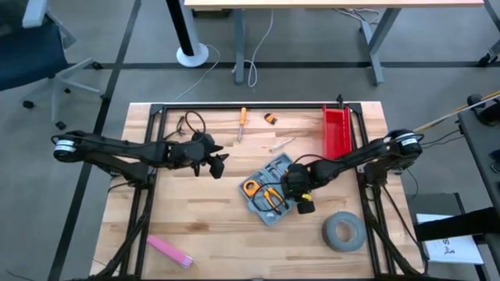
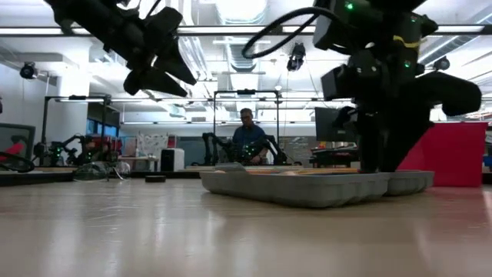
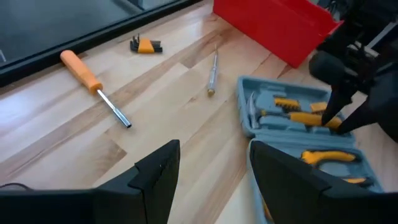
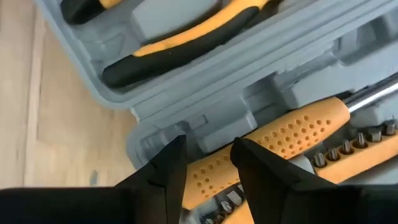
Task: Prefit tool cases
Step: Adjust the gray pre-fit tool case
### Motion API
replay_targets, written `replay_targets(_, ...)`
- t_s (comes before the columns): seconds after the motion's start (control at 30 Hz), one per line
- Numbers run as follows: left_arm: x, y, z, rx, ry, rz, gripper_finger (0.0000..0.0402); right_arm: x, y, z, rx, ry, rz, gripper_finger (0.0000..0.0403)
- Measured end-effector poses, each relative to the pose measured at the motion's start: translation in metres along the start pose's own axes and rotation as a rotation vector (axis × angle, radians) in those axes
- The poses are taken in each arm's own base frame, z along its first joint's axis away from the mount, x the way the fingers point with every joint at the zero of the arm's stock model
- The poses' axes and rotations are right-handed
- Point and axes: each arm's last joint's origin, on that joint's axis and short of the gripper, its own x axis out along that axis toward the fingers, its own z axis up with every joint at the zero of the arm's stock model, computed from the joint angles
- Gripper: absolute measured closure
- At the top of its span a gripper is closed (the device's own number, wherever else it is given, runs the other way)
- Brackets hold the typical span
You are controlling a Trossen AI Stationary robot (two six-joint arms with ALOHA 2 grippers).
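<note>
Right gripper (image 4: 205,165) fingers sit a narrow gap apart, tips down over the orange perforated handle (image 4: 280,149) of a tool lying in the tool case (image 1: 269,190); whether they actually pinch it, cannot tell. Case lies opened flat on the table (image 1: 203,226), centre-right, left of the red bin (image 1: 337,129) and the grey tape roll (image 1: 342,232); orange-handled pliers (image 1: 271,200) sit in its recesses. Left gripper (image 1: 218,165) hovers above the table left of the case, fingers part open, nothing between them. Loose on the far side of the table: an orange-handled screwdriver (image 3: 93,85), a thin driver shaft (image 3: 212,72), a small hex key set (image 3: 146,45); a pink strip (image 1: 169,250) lies near the front left edge.
</note>
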Motion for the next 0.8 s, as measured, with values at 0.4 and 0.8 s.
replay_targets(0.4, -0.020, 0.009, 0.000, 0.021, 0.057, -0.010, 0.0198, 0.000, 0.007, 0.043, -0.011, -0.064, 0.014, 0.0298)
replay_targets(0.8, -0.045, 0.016, 0.005, -0.004, 0.064, -0.087, 0.0198, 0.008, 0.004, 0.081, -0.008, -0.128, 0.009, 0.0303)
